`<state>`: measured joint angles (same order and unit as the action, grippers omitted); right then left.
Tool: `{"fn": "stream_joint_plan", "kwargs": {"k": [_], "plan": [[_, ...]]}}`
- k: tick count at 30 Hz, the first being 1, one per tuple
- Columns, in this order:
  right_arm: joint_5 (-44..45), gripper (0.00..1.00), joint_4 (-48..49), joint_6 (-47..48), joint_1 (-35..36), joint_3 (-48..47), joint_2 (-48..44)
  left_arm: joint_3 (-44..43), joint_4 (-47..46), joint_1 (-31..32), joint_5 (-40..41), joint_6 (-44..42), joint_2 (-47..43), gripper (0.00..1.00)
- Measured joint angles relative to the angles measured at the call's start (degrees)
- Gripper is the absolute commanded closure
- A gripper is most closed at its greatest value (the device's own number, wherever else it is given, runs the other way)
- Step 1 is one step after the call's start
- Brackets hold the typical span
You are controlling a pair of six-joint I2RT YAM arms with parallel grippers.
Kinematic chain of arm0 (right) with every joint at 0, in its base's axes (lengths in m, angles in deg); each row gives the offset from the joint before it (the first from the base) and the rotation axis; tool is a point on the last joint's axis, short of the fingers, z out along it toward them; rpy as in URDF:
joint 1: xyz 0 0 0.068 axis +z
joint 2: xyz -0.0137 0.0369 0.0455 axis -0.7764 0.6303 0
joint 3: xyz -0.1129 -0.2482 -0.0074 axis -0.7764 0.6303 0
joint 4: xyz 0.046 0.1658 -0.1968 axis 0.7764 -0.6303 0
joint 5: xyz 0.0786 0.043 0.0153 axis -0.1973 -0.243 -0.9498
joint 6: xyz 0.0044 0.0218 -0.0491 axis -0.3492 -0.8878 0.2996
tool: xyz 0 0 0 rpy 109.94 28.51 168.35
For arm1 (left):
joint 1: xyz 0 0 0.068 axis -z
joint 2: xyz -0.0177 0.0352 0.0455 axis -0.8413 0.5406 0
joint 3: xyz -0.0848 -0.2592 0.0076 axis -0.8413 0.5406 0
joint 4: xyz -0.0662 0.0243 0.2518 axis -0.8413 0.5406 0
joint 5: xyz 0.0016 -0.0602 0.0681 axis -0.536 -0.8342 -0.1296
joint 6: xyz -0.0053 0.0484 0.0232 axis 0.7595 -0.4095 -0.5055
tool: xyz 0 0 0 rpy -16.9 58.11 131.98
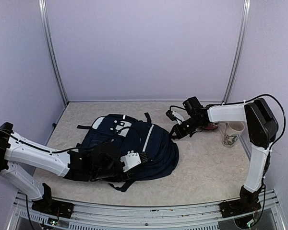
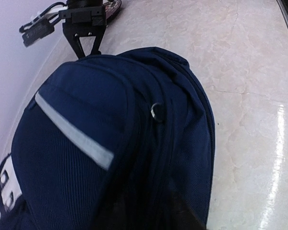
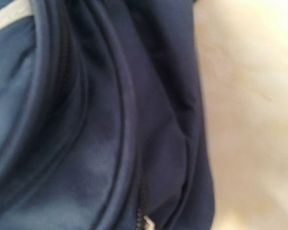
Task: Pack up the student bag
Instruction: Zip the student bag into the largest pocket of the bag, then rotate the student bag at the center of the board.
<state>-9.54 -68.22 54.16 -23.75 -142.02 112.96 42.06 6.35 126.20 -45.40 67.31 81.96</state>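
The student bag (image 1: 134, 143) lies mid-frame. The right gripper (image 1: 174, 134) is closed at its right edge, perhaps pinching fabric. I cannot tell the left gripper (image 1: 143, 157) opening.

Closed right end effector (image 1: 173, 135)

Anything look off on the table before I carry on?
Nothing stands out. The student bag lies flat on the table, looking intact, and the mug at the right edge stands upright, nothing spilled.

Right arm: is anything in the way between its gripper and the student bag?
Nothing visible. The right gripper sits at the student bag's right edge, and bag fabric fills its wrist view. The mug stands to the right of the gripper, apart from the bag.
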Motion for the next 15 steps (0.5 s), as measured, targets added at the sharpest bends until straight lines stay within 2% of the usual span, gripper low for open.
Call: {"fn": "stream_joint_plan", "kwargs": {"k": [4, 7, 10, 15], "plan": [[2.16, 1.00, 7.23, -2.93, -2.93, 8.74, -4.68, 1.84, 0.63, -0.20, -0.63, 4.94, -2.91, 0.21], [3.58, 1.00, 9.81, -5.25, -4.66, 13.29, -8.07, 4.15, 0.26, -2.10, -2.43, 9.44, -8.24, 0.12], [4.90, 1.00, 11.82, -6.84, -4.61, 15.52, -9.66, 5.14, 0.74, -5.57, -3.17, 15.32, -14.12, 0.10], [6.05, 1.00, 16.28, -8.76, -3.93, 19.43, -10.93, 2.95, 6.40, -19.28, 1.27, 28.81, -19.74, 0.12]]}}
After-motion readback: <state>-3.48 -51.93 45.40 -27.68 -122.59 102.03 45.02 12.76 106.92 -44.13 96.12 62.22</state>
